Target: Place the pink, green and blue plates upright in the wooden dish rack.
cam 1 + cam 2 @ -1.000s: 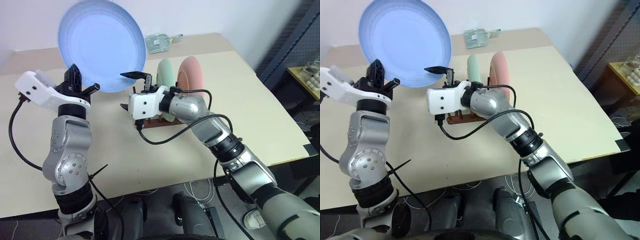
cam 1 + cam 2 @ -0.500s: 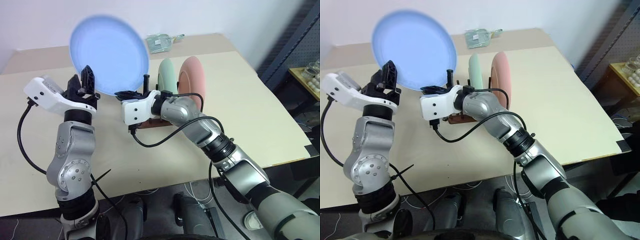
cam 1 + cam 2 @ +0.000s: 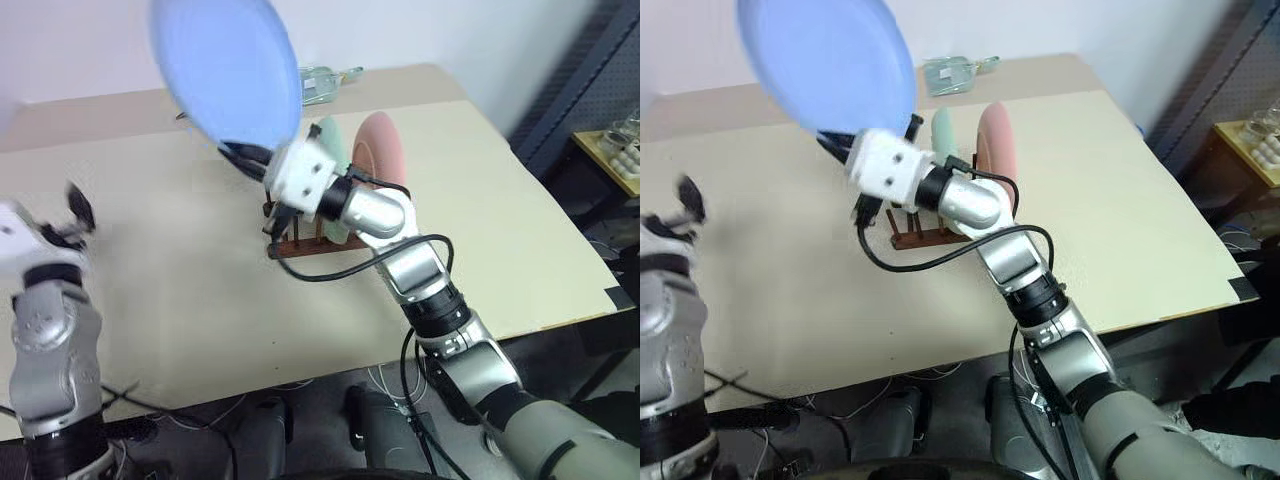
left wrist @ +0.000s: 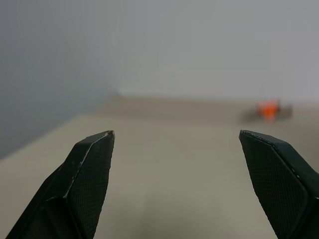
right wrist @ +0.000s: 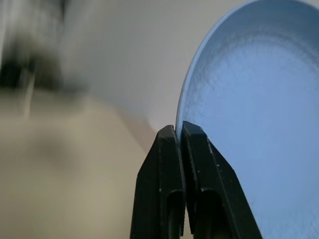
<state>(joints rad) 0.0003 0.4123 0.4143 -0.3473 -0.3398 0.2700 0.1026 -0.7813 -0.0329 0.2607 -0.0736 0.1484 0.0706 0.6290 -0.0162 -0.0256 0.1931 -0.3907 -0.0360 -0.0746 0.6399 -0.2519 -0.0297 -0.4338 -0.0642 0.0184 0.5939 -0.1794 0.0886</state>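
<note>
Two plates racked, the blue one in the air.
Pink plate [image 3: 385,150] and green plate [image 3: 330,140] stand upright in the wooden dish rack [image 3: 300,243]. Right gripper [image 3: 243,155] pinches the blue plate [image 3: 225,65] by its rim, above and left of the rack; left gripper [image 4: 179,184] gapes empty, well left of it. Slotting the blue plate remains.
</note>
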